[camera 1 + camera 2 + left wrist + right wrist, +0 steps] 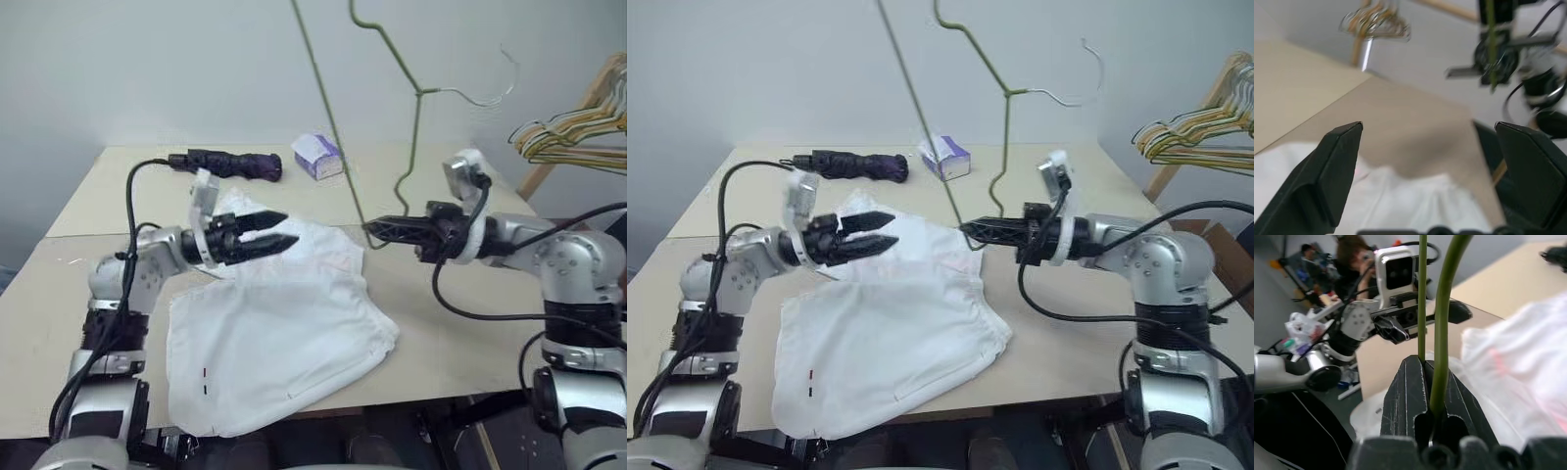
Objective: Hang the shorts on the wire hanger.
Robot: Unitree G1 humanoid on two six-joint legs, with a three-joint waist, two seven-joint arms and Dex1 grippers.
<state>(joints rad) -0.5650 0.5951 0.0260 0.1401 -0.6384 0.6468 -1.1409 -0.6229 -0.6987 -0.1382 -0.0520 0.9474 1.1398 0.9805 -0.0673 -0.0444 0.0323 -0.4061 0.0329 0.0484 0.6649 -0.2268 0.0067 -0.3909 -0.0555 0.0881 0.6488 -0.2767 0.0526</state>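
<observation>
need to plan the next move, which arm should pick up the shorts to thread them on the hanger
Left. The left gripper hovers with open jaws right over the white shorts on the table, holding nothing. The right gripper is shut on the wire hanger, keeping it upright beside the shorts.

Shorts (279, 338) lie on the table (460, 333), toward its front edge. Left gripper (277, 231) sits over their back part, right gripper (375, 231) just right of them, with the wire hanger (333, 127) rising from it. Behind: tissue box (318, 156), and left of it what may be a folded umbrella (230, 163). Hanger rack (578, 122) at far right.
</observation>
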